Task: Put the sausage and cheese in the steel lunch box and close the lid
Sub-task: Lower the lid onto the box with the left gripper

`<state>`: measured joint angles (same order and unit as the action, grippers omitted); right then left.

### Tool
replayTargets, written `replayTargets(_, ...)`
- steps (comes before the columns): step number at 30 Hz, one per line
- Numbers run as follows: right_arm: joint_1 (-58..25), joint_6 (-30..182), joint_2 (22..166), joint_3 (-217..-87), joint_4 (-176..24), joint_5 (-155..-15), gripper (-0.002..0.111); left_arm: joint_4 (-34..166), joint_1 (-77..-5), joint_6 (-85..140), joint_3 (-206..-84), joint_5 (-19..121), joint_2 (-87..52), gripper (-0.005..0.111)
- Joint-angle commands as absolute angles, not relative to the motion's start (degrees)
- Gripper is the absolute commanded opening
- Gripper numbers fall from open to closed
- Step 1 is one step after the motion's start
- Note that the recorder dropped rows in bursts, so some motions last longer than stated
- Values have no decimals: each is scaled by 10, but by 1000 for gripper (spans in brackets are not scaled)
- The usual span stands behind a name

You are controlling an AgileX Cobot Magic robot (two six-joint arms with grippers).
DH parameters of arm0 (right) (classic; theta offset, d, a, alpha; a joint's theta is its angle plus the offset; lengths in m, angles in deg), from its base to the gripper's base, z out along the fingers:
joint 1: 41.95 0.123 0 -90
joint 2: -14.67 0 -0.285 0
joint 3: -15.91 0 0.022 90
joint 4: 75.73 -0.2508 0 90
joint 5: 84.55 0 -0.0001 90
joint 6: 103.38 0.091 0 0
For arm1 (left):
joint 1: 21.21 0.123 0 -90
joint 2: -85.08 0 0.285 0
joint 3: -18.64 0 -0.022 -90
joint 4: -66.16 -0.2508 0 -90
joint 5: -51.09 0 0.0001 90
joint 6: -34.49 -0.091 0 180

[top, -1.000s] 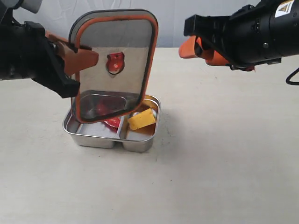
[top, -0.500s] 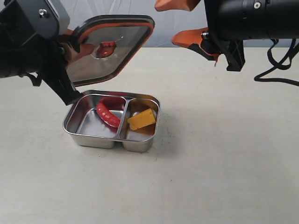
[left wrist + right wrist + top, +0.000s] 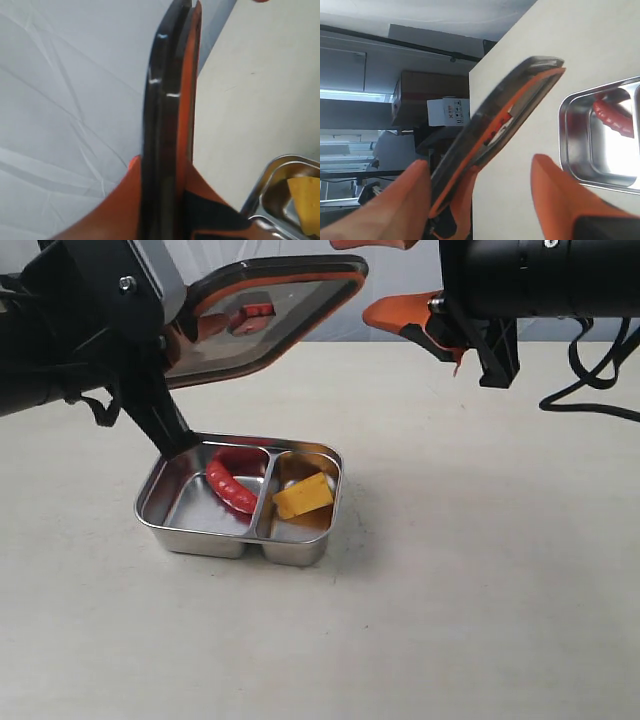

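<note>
Your lid (image 3: 265, 315) had swung from standing on edge in front of the box (image 3: 300, 552) to a flatter tilt, seal side down. It hung above the box's far left corner, clear of it. Your left gripper (image 3: 183, 332) was clamped on the lid's left edge. The box now lay uncovered, with the sausage (image 3: 230, 487) in its left compartment and the cheese (image 3: 303, 496) in its right, so I judged only closing remained. Your right gripper (image 3: 388, 280) had moved in from the right, jaws wide and empty, beside the lid's right end.
</note>
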<state>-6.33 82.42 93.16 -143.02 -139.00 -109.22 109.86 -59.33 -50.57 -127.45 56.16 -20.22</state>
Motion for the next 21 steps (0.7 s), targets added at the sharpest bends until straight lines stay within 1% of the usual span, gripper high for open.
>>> replayTargets(1, -65, 809, 928, -1435, -1366, -1089, 57, 1129, -596, -509, -1249, 639, -186, 0)
replayTargets(8, -66, 809, 879, -1435, -1294, -1029, 57, 1126, -598, -571, -1214, 658, -141, 0)
replayTargets(11, -66, 810, 848, -1435, -1227, -1024, 57, 1128, -617, -596, -1201, 690, -132, 0)
replayTargets(13, -66, 811, 831, -1435, -1191, -1026, 53, 1128, -640, -610, -1191, 729, -129, 0)
replayTargets(14, -66, 813, 822, -1435, -1174, -1029, 47, 1130, -655, -622, -1186, 749, -128, 0)
replayTargets(16, -66, 813, 808, -1435, -1156, -1038, 31, 1151, -682, -658, -1178, 790, -118, 0)
replayTargets(18, -66, 813, 798, -1435, -1142, -1045, 8, 1200, -709, -715, -1175, 834, -100, 0)
replayTargets(19, -66, 814, 794, -1435, -1135, -1047, -1, 1229, -721, -739, -1173, 852, -89, 0)
replayTargets(21, -66, 814, 789, -1435, -1131, -1050, 0, 1279, -743, -768, -1173, 883, -66, 0)
